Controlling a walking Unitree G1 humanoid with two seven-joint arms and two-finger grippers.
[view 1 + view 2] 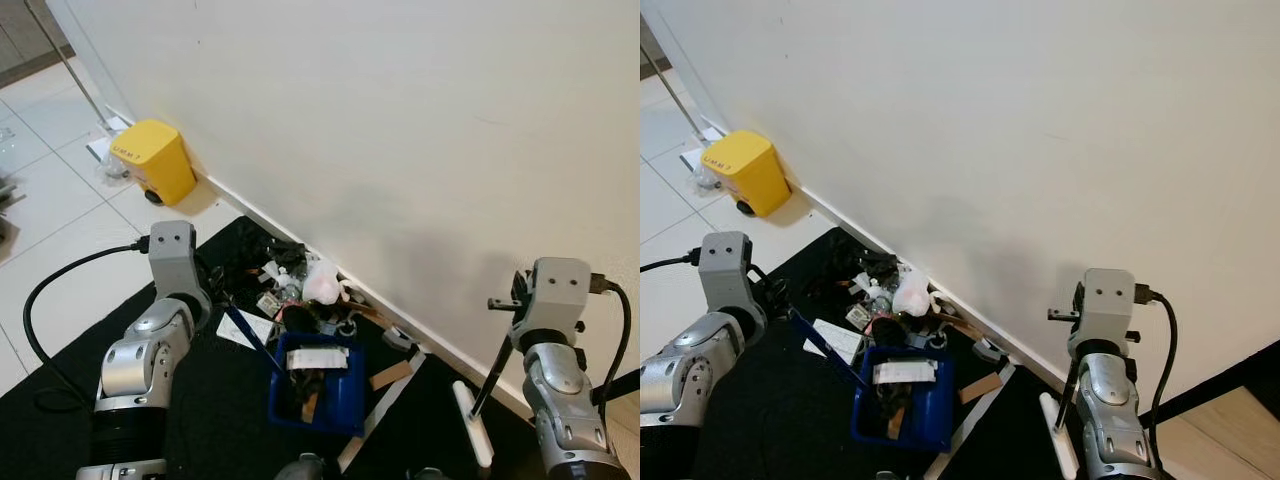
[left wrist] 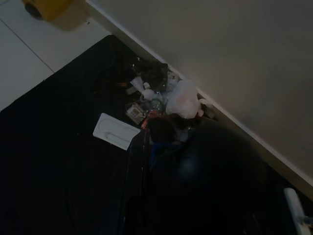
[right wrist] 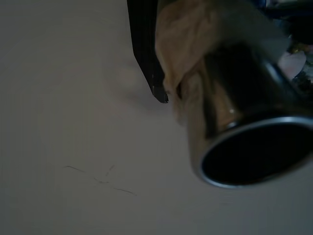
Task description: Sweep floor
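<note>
Black mat (image 1: 60,400) along wall; litter (image 1: 300,285) heaped at skirting, blue dustpan (image 1: 315,385) just beside. Left gripper (image 1: 215,300) seemingly grips dustpan handle; right gripper (image 3: 161,73) clamps broom pole (image 3: 234,142). Collecting step; next, sweep litter into dustpan.

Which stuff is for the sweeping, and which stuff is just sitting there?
For sweeping:
- blue dustpan
- rubbish pile by the wall
- broom tube at the right claw
- black mat

Just sitting there:
- yellow bin
- white wall
- white floor tiles
</note>
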